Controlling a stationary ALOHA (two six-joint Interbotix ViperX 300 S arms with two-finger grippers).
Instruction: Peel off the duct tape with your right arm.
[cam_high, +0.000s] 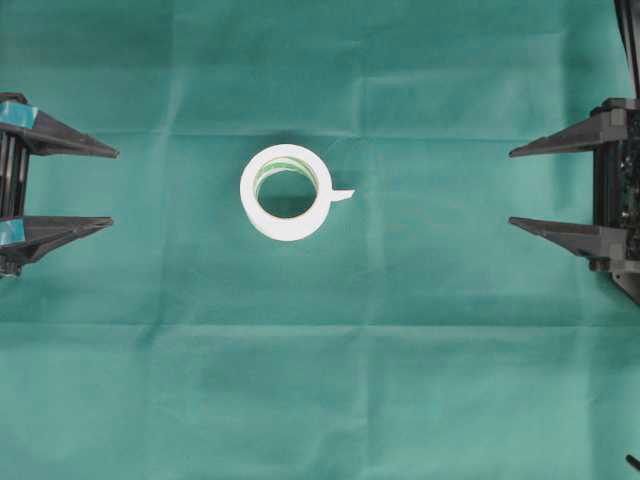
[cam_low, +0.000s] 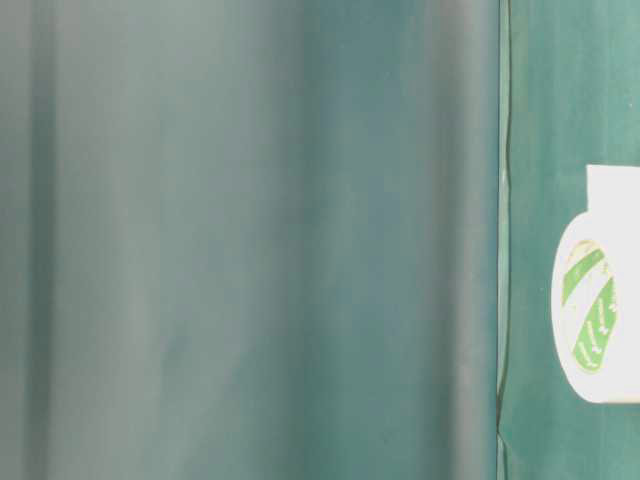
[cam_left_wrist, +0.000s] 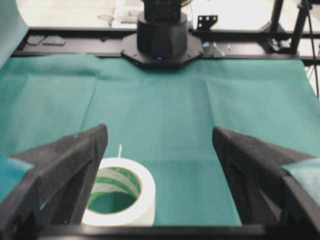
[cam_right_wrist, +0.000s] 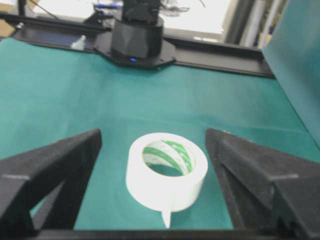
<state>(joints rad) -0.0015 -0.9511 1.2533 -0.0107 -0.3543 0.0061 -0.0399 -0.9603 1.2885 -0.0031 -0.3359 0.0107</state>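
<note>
The duct tape (cam_high: 262, 205) is a wide white roll with a green-printed core, lying flat in the middle of the green cloth. Its short loose strip (cam_high: 342, 195) sticks out toward the right arm. My left gripper (cam_high: 114, 188) waits at the left edge, open and empty, well apart from the roll. My right gripper (cam_high: 510, 188) is at the right edge, also open and empty. In the right wrist view the roll (cam_right_wrist: 160, 190) sits ahead between the spread fingers of that gripper (cam_right_wrist: 153, 132), strip (cam_right_wrist: 166, 217) pointing at the camera. The left wrist view has the roll (cam_left_wrist: 142, 200) by the left finger of the left gripper (cam_left_wrist: 159, 130).
A green cloth (cam_high: 320, 380) with shallow fold lines covers the whole table. Each wrist view shows the opposite arm's black base (cam_left_wrist: 161, 35) (cam_right_wrist: 137, 35) at the far table edge. The table-level view is mostly blurred green cloth (cam_low: 250, 240), with the roll (cam_low: 600, 300) at its right edge.
</note>
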